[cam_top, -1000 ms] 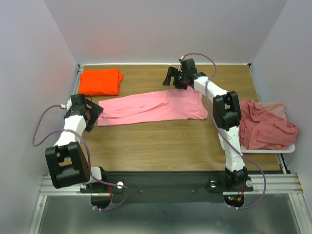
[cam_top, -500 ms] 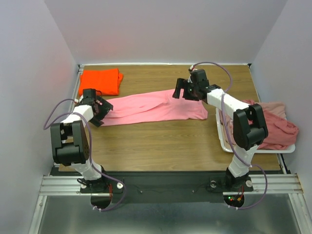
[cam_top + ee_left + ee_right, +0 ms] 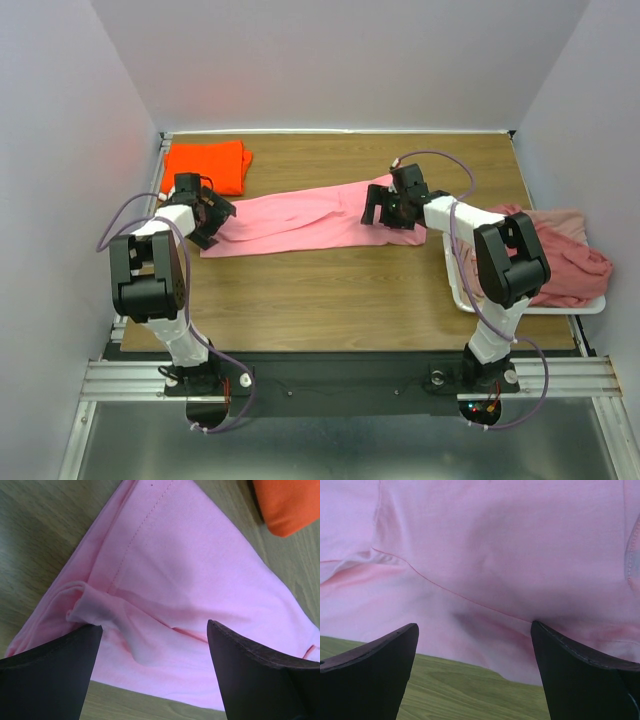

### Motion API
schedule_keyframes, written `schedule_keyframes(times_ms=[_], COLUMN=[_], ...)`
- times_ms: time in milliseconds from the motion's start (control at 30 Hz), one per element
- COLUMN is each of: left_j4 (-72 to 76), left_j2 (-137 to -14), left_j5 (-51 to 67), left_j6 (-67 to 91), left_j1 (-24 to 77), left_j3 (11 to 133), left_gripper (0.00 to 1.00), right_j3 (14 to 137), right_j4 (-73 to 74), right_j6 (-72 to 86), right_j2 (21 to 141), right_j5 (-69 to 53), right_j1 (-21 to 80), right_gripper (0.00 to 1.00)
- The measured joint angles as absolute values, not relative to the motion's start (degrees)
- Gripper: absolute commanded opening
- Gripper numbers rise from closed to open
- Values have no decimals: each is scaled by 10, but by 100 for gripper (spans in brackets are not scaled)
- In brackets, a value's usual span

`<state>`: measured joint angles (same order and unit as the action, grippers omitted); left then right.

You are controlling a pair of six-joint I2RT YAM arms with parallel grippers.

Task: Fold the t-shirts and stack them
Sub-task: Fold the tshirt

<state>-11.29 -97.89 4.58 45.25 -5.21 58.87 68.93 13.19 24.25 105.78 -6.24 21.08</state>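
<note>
Two wide-open hands, nothing held. Far left, the orange t-shirt (image 3: pixel 205 167) lies folded. The left hand (image 3: pixel 207 218) hovers over the left end of the pink t-shirt (image 3: pixel 300 222), the right hand (image 3: pixel 384 212) over its right end; the shirt lies long across the table (image 3: pixel 330 290). The danger is pinching only the top layer, which would skew the fold. Dusty rose shirts (image 3: pixel 545 262) are heaped on the tray (image 3: pixel 592 306) at right.

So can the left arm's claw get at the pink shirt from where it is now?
Probably yes. The left claw hangs open right over the pink shirt's left end, with nothing between them; the orange shirt lies apart.
</note>
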Motion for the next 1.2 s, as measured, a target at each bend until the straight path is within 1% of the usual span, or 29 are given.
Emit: schedule_keyframes(times_ms=[300, 533, 633, 767, 933, 1067, 1200], left_j4=[-116, -137, -141, -152, -164, -159, -153], left_j2=[-1001, -1086, -1107, -1092, -1018, -941, -933], left_j5=[42, 25, 18, 4, -30, -72, -82], left_j6=[455, 463, 463, 463, 446, 430, 424], left_j1=[-52, -54, -55, -56, -40, 13, 46], left_j3=[635, 785, 825, 818, 775, 729, 682], left_gripper=[98, 98, 98, 98, 98, 98, 98], right_j3=[674, 670, 661, 649, 647, 647, 649], right_j4=[125, 119, 115, 116, 117, 118, 119], right_j6=[245, 245, 244, 244, 245, 248, 253], right_j2=[1058, 1058, 1051, 1041, 1033, 1024, 1024], right_j5=[-47, -33, -27, -21, -18, -16, -14], right_j1=[211, 211, 211, 211, 211, 211, 211], right_gripper=[100, 100, 100, 100, 100, 100, 100])
